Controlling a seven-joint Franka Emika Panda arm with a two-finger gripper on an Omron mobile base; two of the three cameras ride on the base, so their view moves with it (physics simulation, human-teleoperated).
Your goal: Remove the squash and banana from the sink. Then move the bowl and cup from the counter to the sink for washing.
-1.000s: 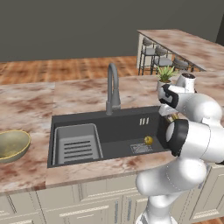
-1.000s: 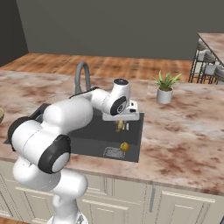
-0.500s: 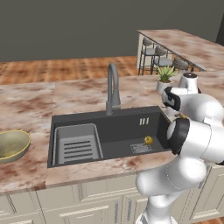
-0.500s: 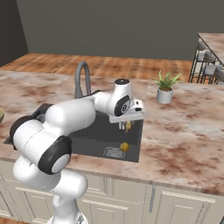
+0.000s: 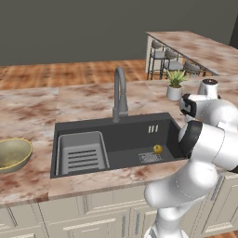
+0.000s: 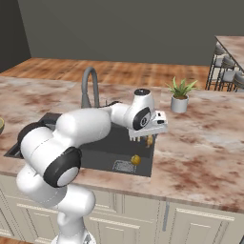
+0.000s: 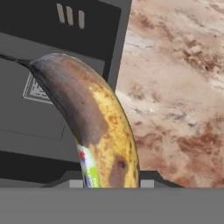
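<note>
A brown-spotted yellow banana (image 7: 96, 122) hangs in my gripper (image 6: 148, 137), which is shut on its upper end (image 6: 149, 141). The hand hovers over the right rim of the dark sink (image 5: 111, 122), where the basin (image 7: 65, 52) meets the marble counter (image 7: 175, 87). The small round squash (image 5: 158, 148) lies on the sink floor beside the drain. The olive bowl (image 5: 11, 153) rests on the counter far left of the sink. The cup is out of view.
A grey gooseneck faucet (image 5: 120, 93) stands behind the basin, and a ribbed tray insert (image 5: 82, 153) fills its left part. A white pot with a green plant (image 6: 179, 102) sits on the counter behind and right of the hand. Bar stools (image 5: 172, 65) stand beyond.
The hand has carried the banana rightward, from above the sink's right part to over its right rim by the counter. The squash and bowl have stayed put.
</note>
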